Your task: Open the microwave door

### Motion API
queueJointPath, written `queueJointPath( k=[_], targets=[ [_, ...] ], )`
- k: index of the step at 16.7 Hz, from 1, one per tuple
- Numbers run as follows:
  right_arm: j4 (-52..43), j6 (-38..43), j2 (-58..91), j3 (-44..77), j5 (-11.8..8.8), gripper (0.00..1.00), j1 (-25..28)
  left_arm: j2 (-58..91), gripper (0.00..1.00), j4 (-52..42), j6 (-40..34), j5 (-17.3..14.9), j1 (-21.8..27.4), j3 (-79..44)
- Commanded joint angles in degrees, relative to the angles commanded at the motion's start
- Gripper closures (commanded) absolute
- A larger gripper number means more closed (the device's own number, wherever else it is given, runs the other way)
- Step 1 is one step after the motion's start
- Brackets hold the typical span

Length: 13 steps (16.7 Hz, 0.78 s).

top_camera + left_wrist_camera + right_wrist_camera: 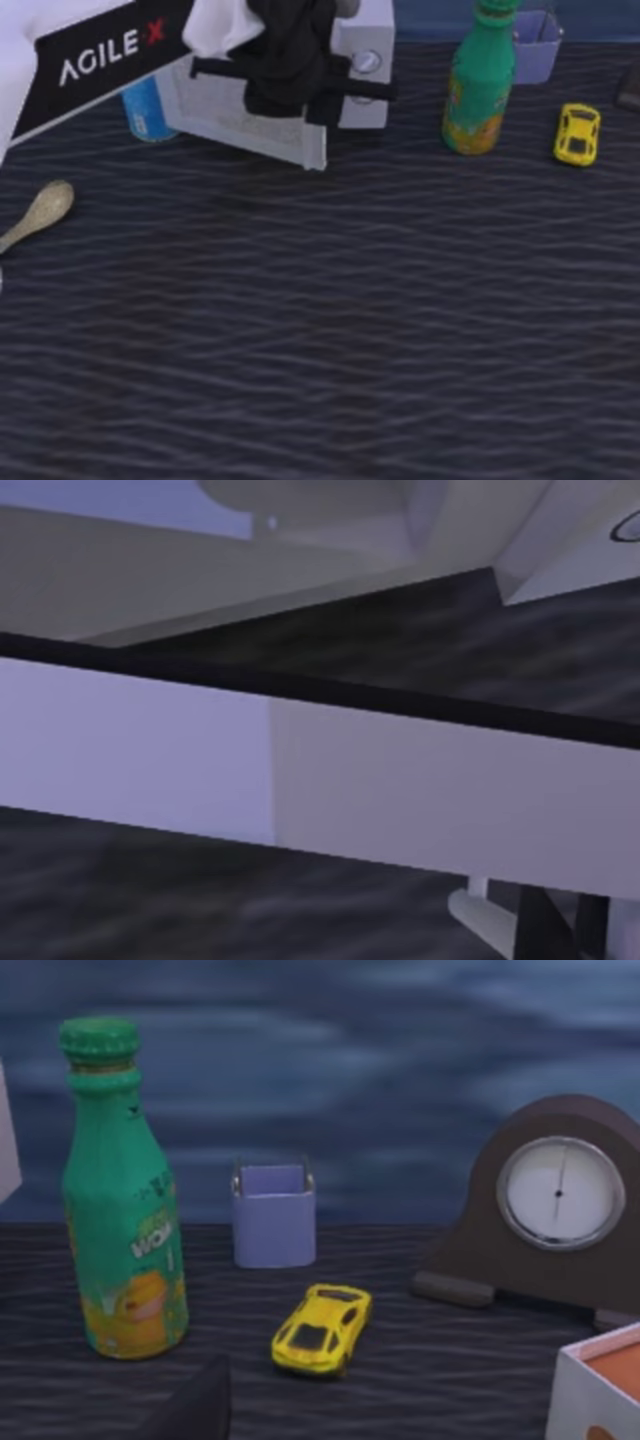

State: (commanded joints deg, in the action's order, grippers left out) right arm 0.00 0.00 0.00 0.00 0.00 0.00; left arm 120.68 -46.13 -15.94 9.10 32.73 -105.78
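The small white-grey microwave (372, 25) stands at the back of the table, left of centre. The microwave door (245, 120) is swung out at an angle from the body, away from the control strip with round knobs (367, 62). My left gripper (290, 65) hangs over the door's free end. In the left wrist view the door (450, 790) runs across the picture, and the left gripper (568, 930) is shut on the pale bar handle (485, 918) under it. My right gripper is outside the top view; only a dark bit of it (200, 1415) shows in the right wrist view.
A blue can (147, 110) stands just left of the open door. A green bottle (480, 85), a lavender cup (537, 45) and a yellow toy car (577, 133) sit at the back right. A brown clock (560, 1210) and a white box (600, 1390) are further right. A spoon (40, 210) lies at the left edge.
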Motion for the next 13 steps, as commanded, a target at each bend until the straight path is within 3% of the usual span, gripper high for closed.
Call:
queueJointPath(
  k=[4, 13],
  targets=[
    [0.00, 0.00, 0.00, 0.00, 0.00, 0.00, 0.00, -2.65, 1.00, 1.93, 3.06, -1.63, -0.65, 3.95],
    [0.00, 0.00, 0.00, 0.00, 0.00, 0.00, 0.00, -2.66, 1.00, 1.95, 3.09, -1.64, -0.66, 3.98]
  ],
)
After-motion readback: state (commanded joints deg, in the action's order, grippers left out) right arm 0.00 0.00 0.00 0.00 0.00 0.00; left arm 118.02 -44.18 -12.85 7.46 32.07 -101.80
